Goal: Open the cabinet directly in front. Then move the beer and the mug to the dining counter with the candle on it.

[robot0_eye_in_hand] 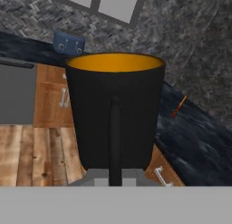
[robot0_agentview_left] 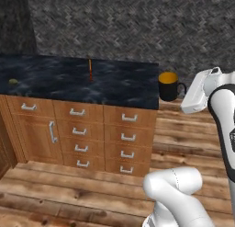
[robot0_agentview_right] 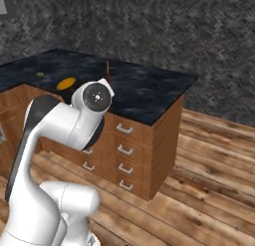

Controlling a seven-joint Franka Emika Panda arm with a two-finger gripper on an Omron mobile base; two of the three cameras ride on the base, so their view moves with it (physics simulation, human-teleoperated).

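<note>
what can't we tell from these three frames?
- Gripper fingertips: hidden behind the mug in the hand view.
- Mug body: arm covers all but its orange rim in the right base view.
- Small yellowish object on the dining counter: too small to identify.
- Candle base: too thin to resolve.

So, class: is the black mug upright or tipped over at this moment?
Upright. The mug is carried in the air beside the dining counter, its yellow rim facing up and level; the hand view shows its handle vertical.
</note>
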